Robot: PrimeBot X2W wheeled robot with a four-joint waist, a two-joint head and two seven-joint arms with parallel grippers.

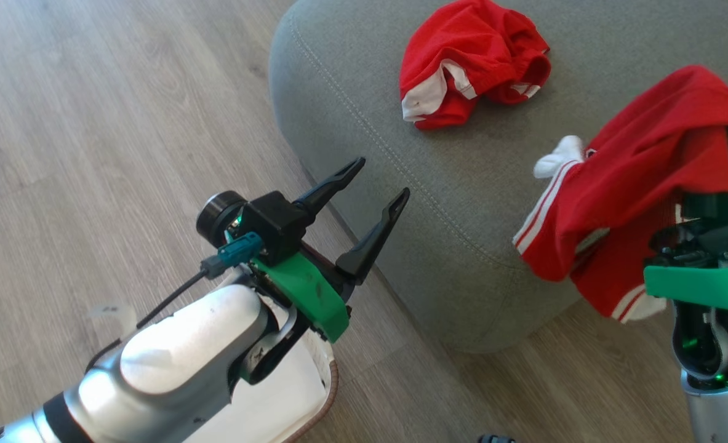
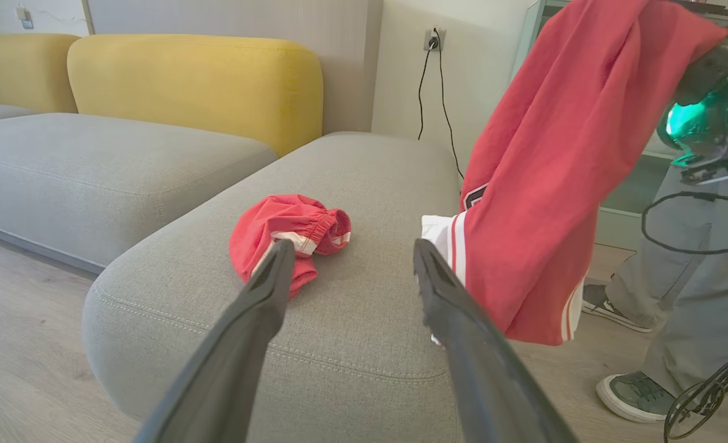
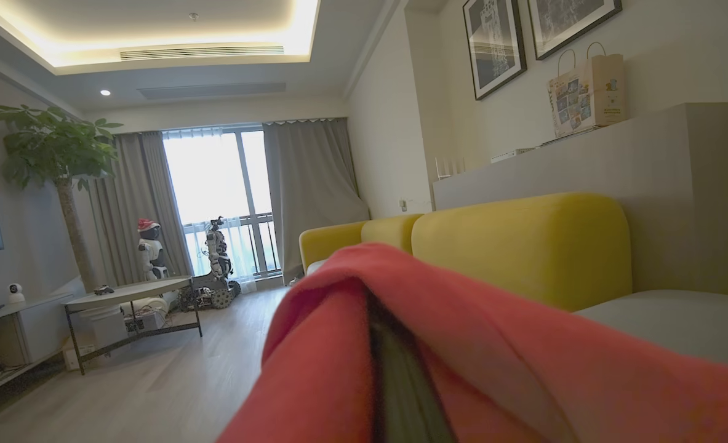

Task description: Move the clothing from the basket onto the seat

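Head view, nearest item: one basket (image 1: 334,387) on the floor at the bottom edge. Its interior is hidden by the left forearm, so its contents cannot be told. Left gripper (image 1: 383,178): fingers spread wide, empty, beside the seat's (image 1: 364,92) near rounded corner. Right gripper (image 3: 388,363): fingers pressed together, pinching one held garment (image 1: 634,203), which hangs at the seat's near edge. Garments counted: two, both red with white trim. The crumpled garment (image 1: 468,61) lies farther in on the seat, well apart from the held one.
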